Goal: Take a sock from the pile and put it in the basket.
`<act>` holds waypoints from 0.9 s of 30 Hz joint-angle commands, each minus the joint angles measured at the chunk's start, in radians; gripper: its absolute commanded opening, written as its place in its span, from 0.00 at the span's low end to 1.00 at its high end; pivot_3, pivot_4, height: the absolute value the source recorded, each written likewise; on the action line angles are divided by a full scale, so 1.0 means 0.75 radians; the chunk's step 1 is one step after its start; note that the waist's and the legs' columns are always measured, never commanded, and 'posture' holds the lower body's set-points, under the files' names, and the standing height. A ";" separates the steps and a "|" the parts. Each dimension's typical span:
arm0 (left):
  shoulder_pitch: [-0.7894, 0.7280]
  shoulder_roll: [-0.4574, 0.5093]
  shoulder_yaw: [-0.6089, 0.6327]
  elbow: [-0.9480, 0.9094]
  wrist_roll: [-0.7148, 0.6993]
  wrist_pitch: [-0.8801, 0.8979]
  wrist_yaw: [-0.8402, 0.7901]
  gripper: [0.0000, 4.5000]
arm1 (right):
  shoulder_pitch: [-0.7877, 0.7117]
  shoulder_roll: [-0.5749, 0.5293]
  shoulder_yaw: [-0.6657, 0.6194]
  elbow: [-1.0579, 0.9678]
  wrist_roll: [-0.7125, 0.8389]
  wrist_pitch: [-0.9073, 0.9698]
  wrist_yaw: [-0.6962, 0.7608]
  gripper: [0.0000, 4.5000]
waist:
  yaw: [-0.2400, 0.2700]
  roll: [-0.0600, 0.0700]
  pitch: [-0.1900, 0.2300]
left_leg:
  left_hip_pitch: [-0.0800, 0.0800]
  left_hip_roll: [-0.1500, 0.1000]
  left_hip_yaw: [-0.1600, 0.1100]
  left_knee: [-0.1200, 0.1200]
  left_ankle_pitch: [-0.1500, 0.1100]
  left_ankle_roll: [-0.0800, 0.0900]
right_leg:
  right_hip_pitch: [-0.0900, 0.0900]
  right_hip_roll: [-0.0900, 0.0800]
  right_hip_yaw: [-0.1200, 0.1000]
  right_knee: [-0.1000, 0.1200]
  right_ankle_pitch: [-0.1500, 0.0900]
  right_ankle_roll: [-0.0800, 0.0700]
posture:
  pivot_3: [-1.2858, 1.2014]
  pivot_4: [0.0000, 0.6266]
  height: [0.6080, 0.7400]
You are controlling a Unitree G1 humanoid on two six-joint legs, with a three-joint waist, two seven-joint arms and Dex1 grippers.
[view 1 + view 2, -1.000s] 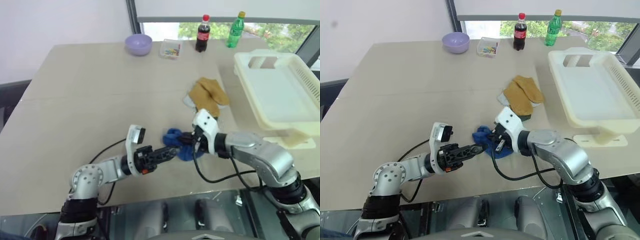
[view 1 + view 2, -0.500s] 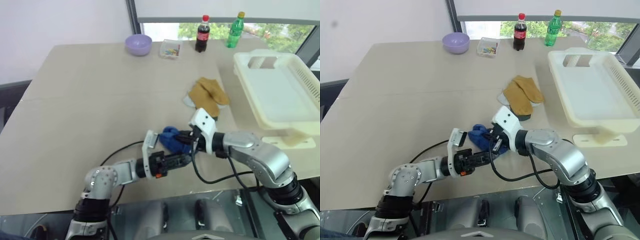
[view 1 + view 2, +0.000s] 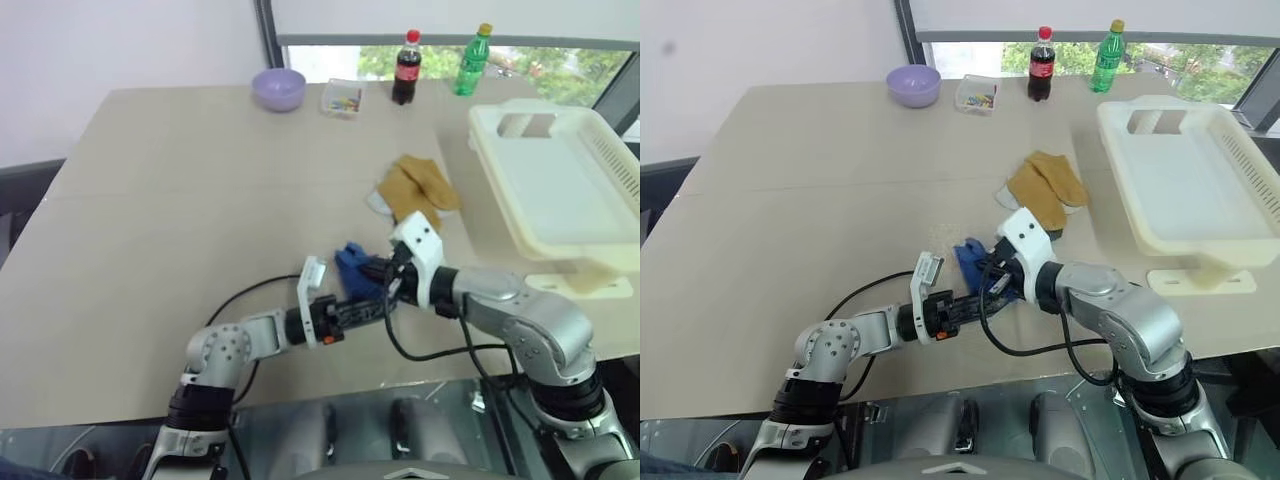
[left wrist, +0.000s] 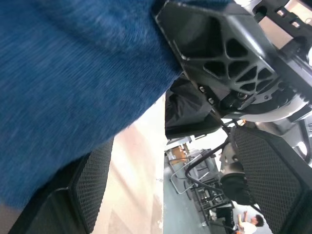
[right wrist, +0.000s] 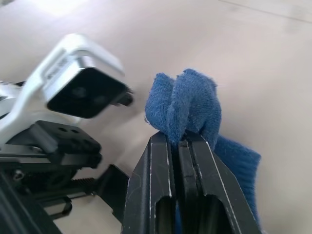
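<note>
Your right pincer (image 5: 178,146) is clamped tight on a bunched fold of the bright blue sock (image 5: 187,105), a soft fuzzy knit, held just above the worktop (image 3: 180,200) near its front edge. Your left pincer (image 3: 368,308) stands wide, its fingers (image 4: 87,180) spread beside the sock's hanging part. Behind lies the pile (image 3: 415,190), mustard-yellow on top. The cream-white basket (image 3: 560,180) sits well apart at the right edge. At the far edge stand a red-labelled cola bottle (image 3: 405,67), writing unreadable, and a green bottle (image 3: 472,59).
</note>
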 commanded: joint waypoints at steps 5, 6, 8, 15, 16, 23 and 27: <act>0.005 -0.016 0.006 -0.017 0.010 -0.019 -0.006 0.93 | 0.013 0.149 -0.231 -0.197 0.043 0.495 -0.161 0.01 | 0.001 0.000 0.000 | 0.000 0.000 -0.001 0.000 0.000 0.001 | 0.000 -0.006 0.000 0.000 0.000 0.000 | 0.52 0.24 1.00; 0.002 -0.017 0.006 -0.013 0.013 -0.021 -0.007 0.93 | 0.025 0.152 -0.237 -0.199 0.055 0.505 -0.171 0.01 | 0.001 0.000 0.000 | 0.000 0.000 -0.001 0.000 -0.001 0.001 | 0.000 -0.006 0.000 0.000 0.000 0.000 | 0.52 0.24 1.00; -0.004 -0.018 0.004 -0.005 0.021 -0.027 -0.008 0.93 | 0.062 0.157 -0.242 -0.189 0.080 0.507 -0.206 0.01 | 0.001 0.000 0.000 | 0.000 -0.001 -0.001 0.000 -0.001 0.002 | 0.000 -0.006 -0.001 0.000 0.000 0.000 | 0.52 0.24 1.00; -0.012 -0.014 0.005 0.003 0.031 -0.026 -0.021 0.93 | 0.059 0.205 -0.277 -0.166 0.098 0.507 -0.295 0.01 | -0.005 0.001 0.000 | 0.000 -0.001 -0.001 -0.001 -0.001 0.002 | 0.000 0.000 -0.002 0.000 0.000 0.000 | 0.52 0.24 1.00; -0.011 -0.013 0.002 0.001 0.036 -0.028 -0.024 0.93 | 0.029 0.227 -0.291 -0.158 0.080 0.507 -0.298 0.01 | -0.006 0.001 0.000 | 0.000 -0.001 -0.001 -0.001 -0.001 0.002 | 0.000 0.001 -0.002 0.000 0.000 0.000 | 0.52 0.24 1.00; -0.003 -0.029 0.001 -0.008 0.049 -0.046 -0.021 0.93 | -0.002 0.289 -0.292 -0.108 0.090 0.507 -0.320 0.01 | -0.004 0.001 0.000 | 0.000 -0.001 -0.001 -0.003 -0.001 0.002 | 0.000 0.002 -0.004 0.000 0.001 0.002 | 0.52 0.24 1.00; 0.005 -0.035 0.004 -0.013 0.056 -0.051 -0.019 0.93 | 0.031 0.202 -0.280 -0.136 0.113 0.507 -0.332 0.01 | -0.005 0.001 0.000 | 0.000 -0.003 0.000 -0.003 -0.001 0.002 | 0.000 0.001 -0.003 -0.001 0.001 0.002 | 0.52 0.24 1.00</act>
